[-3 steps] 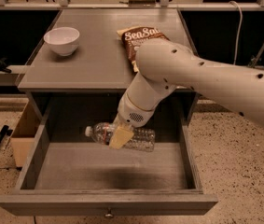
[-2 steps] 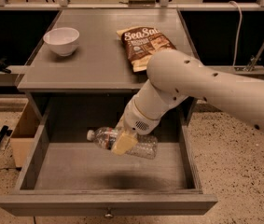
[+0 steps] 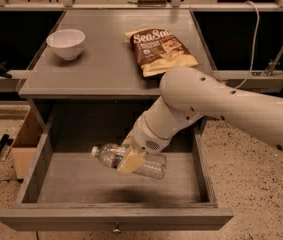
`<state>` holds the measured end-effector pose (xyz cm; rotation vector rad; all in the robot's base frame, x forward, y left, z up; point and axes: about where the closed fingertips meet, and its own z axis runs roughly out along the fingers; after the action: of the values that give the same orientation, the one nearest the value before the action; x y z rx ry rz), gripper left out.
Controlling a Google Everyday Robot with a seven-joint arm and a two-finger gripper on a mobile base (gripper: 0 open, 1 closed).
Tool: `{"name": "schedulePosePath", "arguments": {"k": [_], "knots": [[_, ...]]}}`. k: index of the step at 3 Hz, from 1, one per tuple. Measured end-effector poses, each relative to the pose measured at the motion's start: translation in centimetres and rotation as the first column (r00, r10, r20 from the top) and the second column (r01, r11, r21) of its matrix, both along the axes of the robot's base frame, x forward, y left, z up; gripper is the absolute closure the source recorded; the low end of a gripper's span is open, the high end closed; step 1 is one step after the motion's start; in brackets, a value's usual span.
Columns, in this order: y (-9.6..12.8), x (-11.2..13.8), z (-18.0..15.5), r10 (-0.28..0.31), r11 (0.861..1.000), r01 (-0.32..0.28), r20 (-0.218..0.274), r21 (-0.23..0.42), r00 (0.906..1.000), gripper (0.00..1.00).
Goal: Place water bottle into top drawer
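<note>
Grey surface (image 3: pixel 101 71): white bowl (image 3: pixel 66 43) left, chip bag (image 3: pixel 161 51) right. Gripper (image 3: pixel 131 161) below, over open top drawer (image 3: pixel 61 184), clamping water bottle (image 3: pixel 152 166).

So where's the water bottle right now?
The water bottle hangs sideways in the gripper over the middle of the open top drawer, cap toward the left of the camera view.

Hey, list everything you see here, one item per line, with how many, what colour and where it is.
water bottle: one, clear with a white cap, held sideways over the open drawer
top drawer: one, grey, pulled open under the tabletop
table: one, grey, behind the open drawer
bowl: one, white, left part of the tabletop
snack bag: one, brown and yellow, right part of the tabletop
box: one, tan, on the floor left of the drawer
arm: one, white, reaching in from the right
tool: one, tan pad, shut on the bottle above the drawer
</note>
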<state>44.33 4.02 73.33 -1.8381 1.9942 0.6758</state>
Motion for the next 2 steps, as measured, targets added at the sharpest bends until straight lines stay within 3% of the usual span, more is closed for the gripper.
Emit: {"name": "schedulePosePath", "arguments": {"k": [1, 2], "knots": [[1.3, 0.8, -1.8, 0.019, 0.999, -0.02, -0.034, -0.032, 0.9993, 1.0], [4.1, 3.5, -5.8, 0.034, 0.994, -0.043, -0.086, -0.101, 0.9957, 1.0]]}}
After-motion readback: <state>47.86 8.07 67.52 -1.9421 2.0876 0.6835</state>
